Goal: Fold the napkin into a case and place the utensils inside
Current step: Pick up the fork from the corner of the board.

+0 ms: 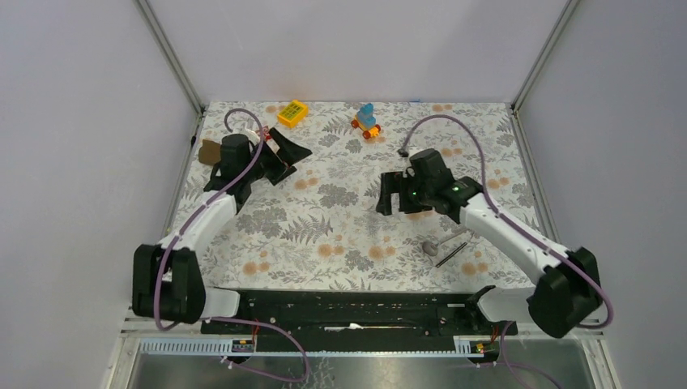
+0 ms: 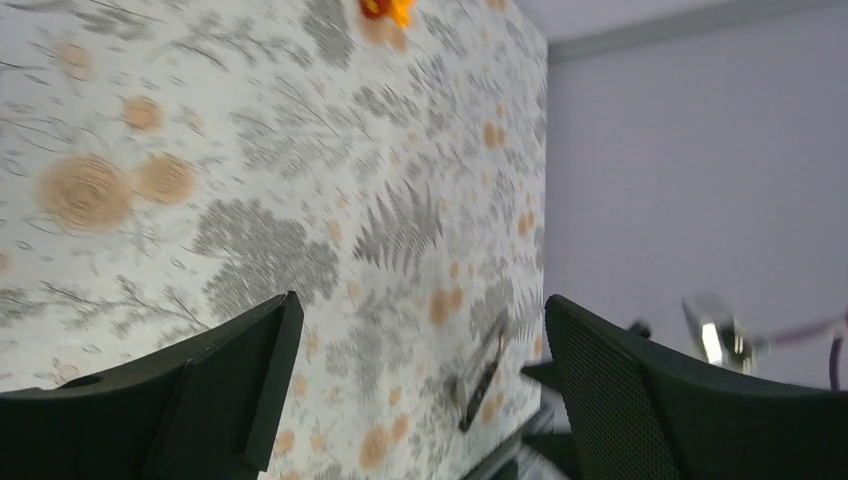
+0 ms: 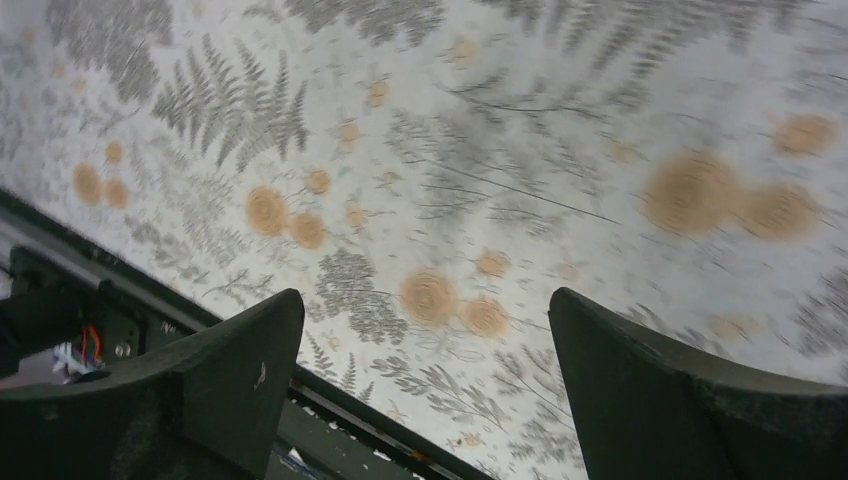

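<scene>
A dark-brown napkin (image 1: 209, 151) shows as a small patch at the table's far left edge, mostly hidden behind my left arm. The utensils lie near the front right: a silver spoon (image 1: 432, 245) and beside it a thin dark stick (image 1: 451, 253). They also appear small and blurred in the left wrist view as the utensils (image 2: 480, 375). My left gripper (image 1: 285, 160) (image 2: 420, 385) hovers open at the far left, nothing between its fingers. Near the table's middle right my right gripper (image 1: 394, 194) (image 3: 425, 385) also stands open and empty, over bare cloth. No folded case shows.
A floral grey tablecloth (image 1: 324, 219) covers the table. A yellow toy block (image 1: 292, 113) and a blue-and-orange wheeled toy (image 1: 366, 121) sit at the back edge. The black base rail (image 1: 348, 308) runs along the near edge, also seen as the rail (image 3: 120, 290).
</scene>
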`<state>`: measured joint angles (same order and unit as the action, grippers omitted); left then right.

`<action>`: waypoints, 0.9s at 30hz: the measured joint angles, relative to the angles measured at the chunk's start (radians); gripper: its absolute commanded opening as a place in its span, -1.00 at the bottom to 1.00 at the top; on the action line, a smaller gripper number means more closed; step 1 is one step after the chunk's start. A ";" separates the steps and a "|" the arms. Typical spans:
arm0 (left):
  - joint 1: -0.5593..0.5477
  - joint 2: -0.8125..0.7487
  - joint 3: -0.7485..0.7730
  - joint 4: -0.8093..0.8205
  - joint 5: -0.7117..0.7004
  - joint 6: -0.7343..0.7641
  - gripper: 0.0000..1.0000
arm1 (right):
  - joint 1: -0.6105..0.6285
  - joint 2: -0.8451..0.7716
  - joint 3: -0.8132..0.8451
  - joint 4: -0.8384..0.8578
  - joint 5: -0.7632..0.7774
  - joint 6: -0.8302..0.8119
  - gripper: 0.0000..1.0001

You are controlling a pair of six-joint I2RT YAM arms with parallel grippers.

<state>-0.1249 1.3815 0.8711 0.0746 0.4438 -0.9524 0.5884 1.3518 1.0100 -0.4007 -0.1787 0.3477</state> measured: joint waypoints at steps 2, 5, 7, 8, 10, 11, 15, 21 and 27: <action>-0.021 -0.061 0.004 -0.043 0.053 0.060 0.94 | -0.035 -0.065 -0.005 -0.064 0.057 0.026 0.99; -0.074 -0.108 0.004 -0.107 0.107 0.130 0.94 | -0.152 -0.144 -0.032 -0.166 0.144 0.142 0.99; -0.135 -0.125 0.002 -0.149 0.126 0.171 0.94 | -0.237 -0.170 -0.066 -0.245 0.218 0.264 0.99; -0.168 -0.132 0.000 -0.165 0.133 0.187 0.94 | -0.269 -0.177 -0.087 -0.287 0.253 0.325 0.98; -0.232 -0.146 -0.014 -0.182 0.143 0.210 0.94 | -0.315 -0.192 -0.145 -0.355 0.307 0.429 0.77; -0.257 -0.152 -0.021 -0.188 0.148 0.218 0.94 | -0.332 -0.203 -0.180 -0.376 0.323 0.465 0.61; -0.314 -0.165 -0.052 -0.206 0.163 0.237 0.94 | -0.381 -0.233 -0.252 -0.420 0.362 0.533 0.48; -0.320 -0.204 -0.077 -0.227 0.175 0.261 0.94 | -0.404 -0.223 -0.243 -0.455 0.407 0.613 0.10; -0.320 -0.221 -0.077 -0.234 0.192 0.276 0.94 | -0.424 -0.174 -0.286 -0.428 0.438 0.626 0.11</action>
<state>-0.4450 1.1603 0.7937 -0.1593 0.6357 -0.6765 0.1646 1.1778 0.7235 -0.8288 0.2592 0.9733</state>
